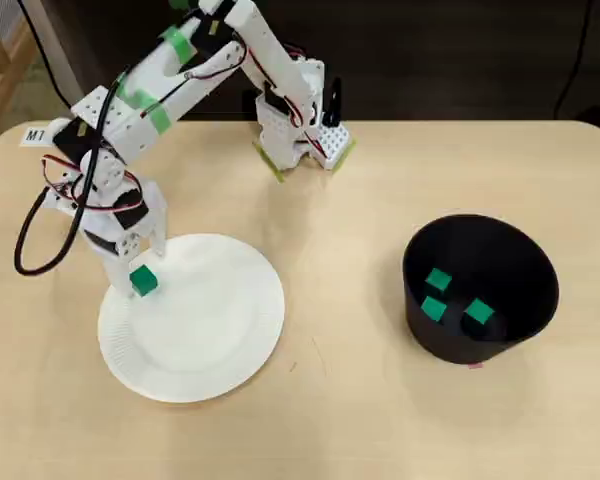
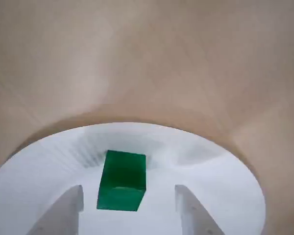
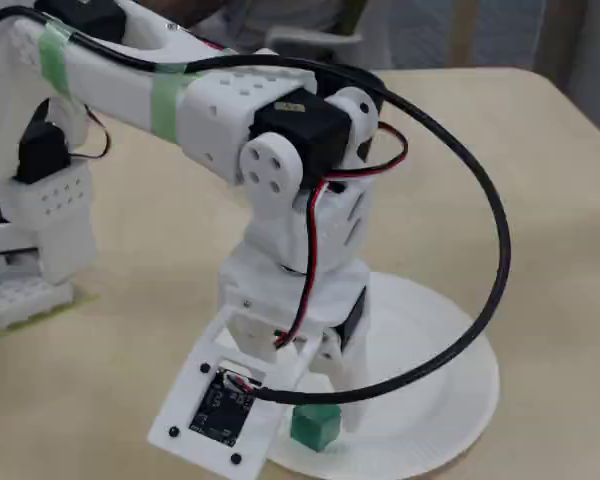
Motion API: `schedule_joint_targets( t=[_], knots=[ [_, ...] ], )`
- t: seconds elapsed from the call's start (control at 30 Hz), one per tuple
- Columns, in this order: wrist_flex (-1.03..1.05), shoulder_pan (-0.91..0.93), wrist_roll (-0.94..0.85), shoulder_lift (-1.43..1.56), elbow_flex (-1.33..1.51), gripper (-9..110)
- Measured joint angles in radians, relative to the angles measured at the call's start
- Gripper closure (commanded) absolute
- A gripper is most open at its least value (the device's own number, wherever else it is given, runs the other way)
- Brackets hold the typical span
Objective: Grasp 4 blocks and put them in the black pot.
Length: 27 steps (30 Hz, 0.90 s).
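One green block (image 1: pixel 143 280) lies on the left part of a flat white plate (image 1: pixel 210 340). My gripper (image 1: pixel 140 266) stands over it, open, with a finger on either side of the block and a gap on both sides. The wrist view shows the block (image 2: pixel 121 181) between the two fingers (image 2: pixel 68 210), resting on the plate (image 2: pixel 210 166). The fixed view shows the block (image 3: pixel 315 425) under the gripper (image 3: pixel 325 408). The black pot (image 1: pixel 525 250) stands at the right and holds three green blocks (image 1: pixel 438 280), (image 1: pixel 433 309), (image 1: pixel 478 313).
The arm's base (image 1: pixel 300 130) is clamped at the table's far edge. Loose black cable (image 1: pixel 25 240) hangs left of the gripper. Bare wooden table (image 1: pixel 340 260) lies between plate and pot.
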Motion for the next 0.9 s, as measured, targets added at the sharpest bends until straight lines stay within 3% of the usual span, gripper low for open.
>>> schedule_joint_targets(
  t=[0.23,0.4,0.9],
  knots=[
    [-0.055,-0.008,0.011,-0.049,0.000,79],
    [-0.110,-0.020,0.051,-0.091,-0.029,104],
    [-0.031,-0.052,0.063,-0.057,-0.146,104]
  ],
)
